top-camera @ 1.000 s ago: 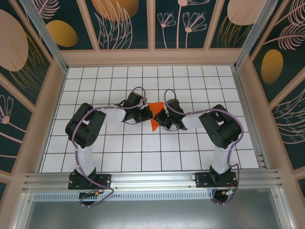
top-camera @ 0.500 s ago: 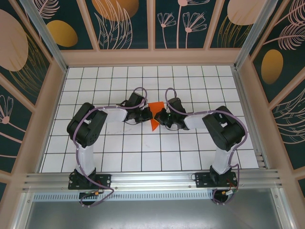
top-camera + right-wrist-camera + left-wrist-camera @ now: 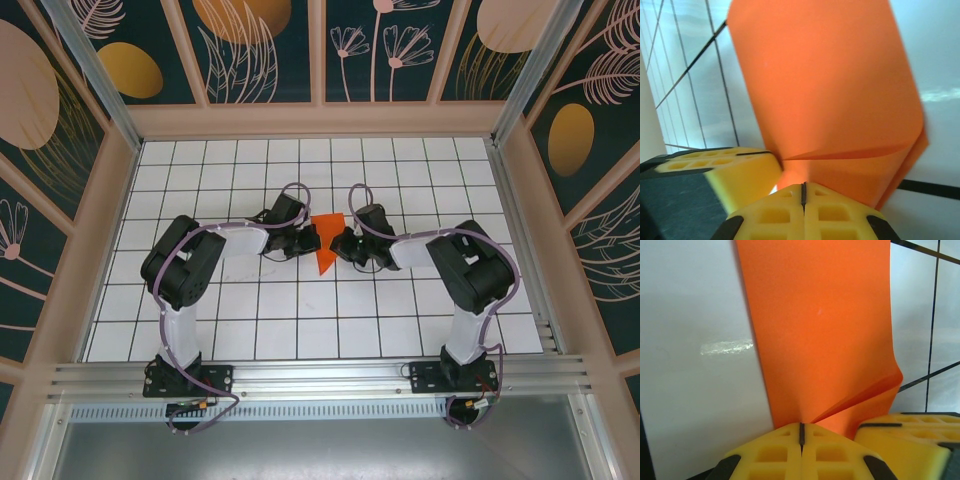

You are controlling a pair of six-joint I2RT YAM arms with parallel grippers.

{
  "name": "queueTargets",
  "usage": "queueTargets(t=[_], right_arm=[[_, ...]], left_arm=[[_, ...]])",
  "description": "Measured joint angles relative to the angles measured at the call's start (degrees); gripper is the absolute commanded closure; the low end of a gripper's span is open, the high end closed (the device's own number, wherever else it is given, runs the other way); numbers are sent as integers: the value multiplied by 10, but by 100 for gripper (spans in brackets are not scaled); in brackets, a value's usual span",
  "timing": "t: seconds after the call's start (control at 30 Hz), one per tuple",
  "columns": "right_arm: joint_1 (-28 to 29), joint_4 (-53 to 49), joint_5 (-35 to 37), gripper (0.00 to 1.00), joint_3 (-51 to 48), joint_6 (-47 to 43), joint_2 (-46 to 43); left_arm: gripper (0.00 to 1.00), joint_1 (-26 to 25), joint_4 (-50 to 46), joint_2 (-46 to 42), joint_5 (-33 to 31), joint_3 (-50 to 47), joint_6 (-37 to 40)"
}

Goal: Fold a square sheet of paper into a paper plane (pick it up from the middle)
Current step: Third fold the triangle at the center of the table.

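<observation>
The orange sheet of paper is folded into a wedge that tapers toward the near side, held just above the middle of the white grid table between both grippers. Whether it has a paper plane's dart shape I cannot tell. My left gripper is shut on its left edge. In the left wrist view the paper runs up from the closed yellow fingertips, layers parting at a crease. My right gripper is shut on the right edge, and the paper rises from its tips.
The table is boxed in by patterned walls on three sides, with an aluminium rail along the front. The right gripper's finger sits close beside the left one; the left gripper's finger shows likewise.
The two grippers have edged slightly apart and the paper's far top edge now spreads wider between them. Both stay shut.
</observation>
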Motion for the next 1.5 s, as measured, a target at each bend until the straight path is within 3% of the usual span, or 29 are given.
queueTargets(t=[0.3, 1.1, 1.37, 1.5], right_arm=[[-2, -11, 0, 100, 6, -17, 6], [-77, -39, -14, 100, 50, -18, 33], [-73, -59, 6, 100, 52, -24, 9], [-32, -51, -1, 100, 21, -26, -37]], left_arm=[[100, -3, -12, 0, -11, 7, 15], [100, -4, -16, 2, -17, 10, 29], [100, -4, -14, 2, -17, 10, 29], [100, -4, -6, 2, -17, 6, 27]])
